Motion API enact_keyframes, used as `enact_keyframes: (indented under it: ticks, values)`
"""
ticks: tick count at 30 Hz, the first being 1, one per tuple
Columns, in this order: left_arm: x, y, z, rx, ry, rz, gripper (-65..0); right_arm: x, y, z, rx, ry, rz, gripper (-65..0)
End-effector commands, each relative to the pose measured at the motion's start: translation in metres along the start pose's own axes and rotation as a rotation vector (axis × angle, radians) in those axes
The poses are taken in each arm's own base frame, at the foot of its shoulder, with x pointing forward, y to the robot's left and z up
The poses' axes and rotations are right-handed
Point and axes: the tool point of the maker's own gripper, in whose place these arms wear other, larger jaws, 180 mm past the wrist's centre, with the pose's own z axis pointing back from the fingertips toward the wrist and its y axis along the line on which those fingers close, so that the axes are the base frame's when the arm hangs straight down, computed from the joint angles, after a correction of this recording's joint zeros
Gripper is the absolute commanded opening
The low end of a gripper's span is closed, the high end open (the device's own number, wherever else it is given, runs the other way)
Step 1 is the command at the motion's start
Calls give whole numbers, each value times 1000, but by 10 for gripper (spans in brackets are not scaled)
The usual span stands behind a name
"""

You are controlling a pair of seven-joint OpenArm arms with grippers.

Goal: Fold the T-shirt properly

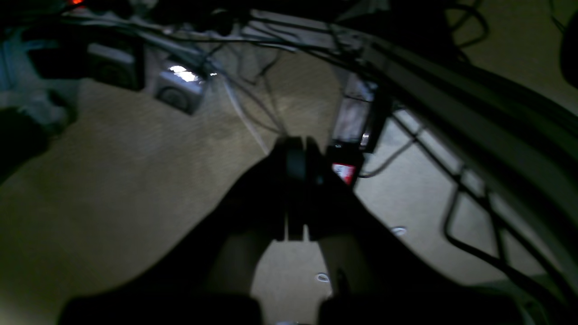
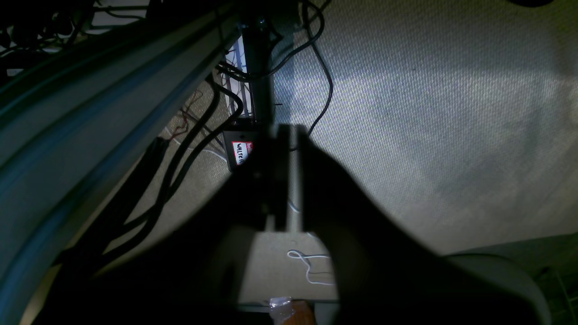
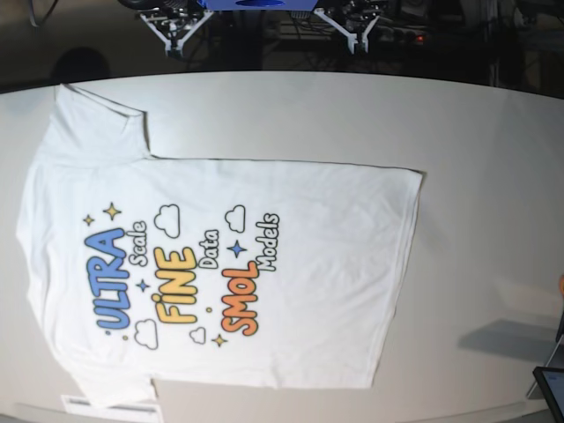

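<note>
The big pale table [image 3: 476, 141] was the largest thing there. The big white short-sleeved cotton T-shirt [image 3: 308, 264] lay spread flat on it with the print up, its neck end to one side and its hem to the other. Its blue "ULTRA", yellow "FINE" and orange "SMOL" words showed plainly, with small clouds and stars around them.

Neither claw was anywhere near the shirt. Both hung down past the table edge, over the beige carpet floor [image 1: 113, 189], so the shirt was up above and well away from them.

I think the folding had not begun, since no part of the shirt was turned over. The next move likely needs both arms to come up over the table and each take hold of a side of the shirt.

The left claw [image 1: 295, 155] pointed down at the floor, and its two dark jaws were pressed together with nothing in them. A grey metal rail [image 1: 474, 126] ran beside it, with black cables [image 1: 474, 253] below.

The right claw [image 2: 284, 135] also pointed down at the floor. Its jaws looked almost closed, with only a thin gap, and it held nothing. A small black box with a red and white label [image 2: 239, 153] sat just beside its tips.
</note>
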Motion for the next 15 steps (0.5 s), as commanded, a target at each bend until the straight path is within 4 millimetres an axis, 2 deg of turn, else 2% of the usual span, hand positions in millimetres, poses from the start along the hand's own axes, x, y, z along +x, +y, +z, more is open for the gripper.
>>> enact_keyframes:
  ticks: [1,3,7,10,12,15]
  values:
    - [-3,-1,0,-1,3,0,-650,2,0,0,-3,-11,0,-560]
    - [-3,-1,0,-1,3,0,-630,2,-1,0,-4,-8,0,-483]
    - [-2,-2,0,-2,0,0,-438,1,-1,0,-4,-6,0,-266]
    - [-2,-2,0,-3,1,-8,-425,-3,-1,0,-4,19,0,-125]
    - [-2,-2,0,-3,1,-9,-425,-7,-1,0,-4,42,-1,-81]
    - [-2,-2,0,-3,1,-9,-425,-7,1,0,-1,38,-4,-78]
